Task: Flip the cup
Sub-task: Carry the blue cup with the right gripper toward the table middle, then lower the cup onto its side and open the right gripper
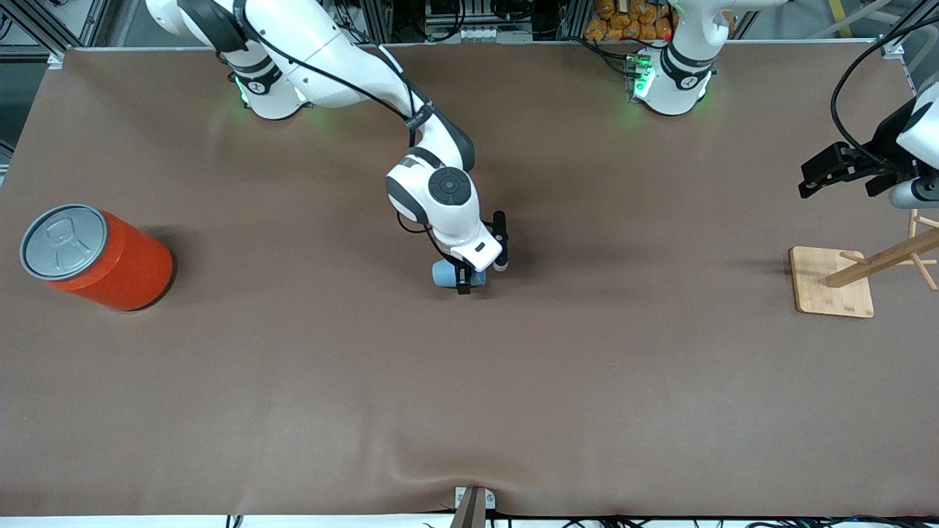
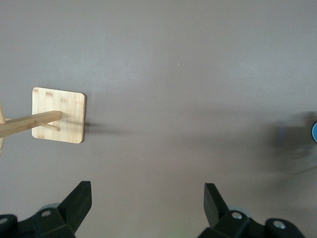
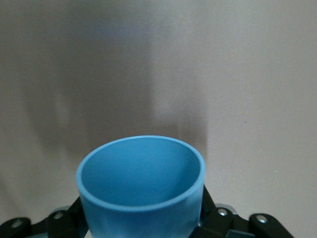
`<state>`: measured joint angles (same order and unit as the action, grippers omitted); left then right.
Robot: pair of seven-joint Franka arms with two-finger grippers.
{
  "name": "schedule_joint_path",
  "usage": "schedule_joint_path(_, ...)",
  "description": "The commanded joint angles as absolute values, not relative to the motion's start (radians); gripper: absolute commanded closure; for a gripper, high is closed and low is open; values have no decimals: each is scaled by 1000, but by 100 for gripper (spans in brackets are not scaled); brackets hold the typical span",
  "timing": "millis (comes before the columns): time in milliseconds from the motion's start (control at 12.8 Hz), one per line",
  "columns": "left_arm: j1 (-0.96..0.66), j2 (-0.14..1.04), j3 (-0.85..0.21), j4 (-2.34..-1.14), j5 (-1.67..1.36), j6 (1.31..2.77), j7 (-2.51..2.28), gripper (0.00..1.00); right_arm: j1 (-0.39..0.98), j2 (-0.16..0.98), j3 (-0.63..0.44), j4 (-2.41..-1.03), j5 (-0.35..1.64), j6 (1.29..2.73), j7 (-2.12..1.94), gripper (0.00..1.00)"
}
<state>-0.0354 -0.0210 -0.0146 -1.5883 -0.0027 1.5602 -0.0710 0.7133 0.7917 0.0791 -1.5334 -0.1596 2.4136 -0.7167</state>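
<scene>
The small light-blue cup [image 1: 447, 274] is in the middle of the table, gripped by my right gripper [image 1: 463, 281]. It seems to lie sideways, low over the cloth; I cannot tell whether it touches the table. In the right wrist view the cup [image 3: 141, 191] fills the space between the black fingers [image 3: 210, 210], its open mouth facing the wrist camera. My left gripper [image 1: 810, 185] waits open and empty, up in the air over the left arm's end of the table; its fingers stand wide apart in the left wrist view [image 2: 147, 198]. A sliver of the cup [image 2: 314, 131] shows there.
A big orange can [image 1: 103, 257] with a grey pull-tab lid stands at the right arm's end of the table. A wooden peg rack on a square base [image 1: 832, 282] stands at the left arm's end, below the left gripper, and shows in the left wrist view [image 2: 58, 115].
</scene>
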Motion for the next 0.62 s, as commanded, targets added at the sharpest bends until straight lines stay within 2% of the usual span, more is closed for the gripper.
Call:
schedule_joint_path(0, -28, -18, -17, -1580, -12, 1542, -57, 0, 712, 799, 69, -1494, -210, 2398, -698, 0)
schedule_joint_path(234, -28, -14, -17, -1580, -12, 1542, -57, 0, 703, 761, 71, -1493, -196, 2355, -693, 0)
schedule_joint_path(545, -26, -12, -17, -1577, -32, 1537, -57, 0, 704, 652, 77, -1474, -166, 2180, -498, 0)
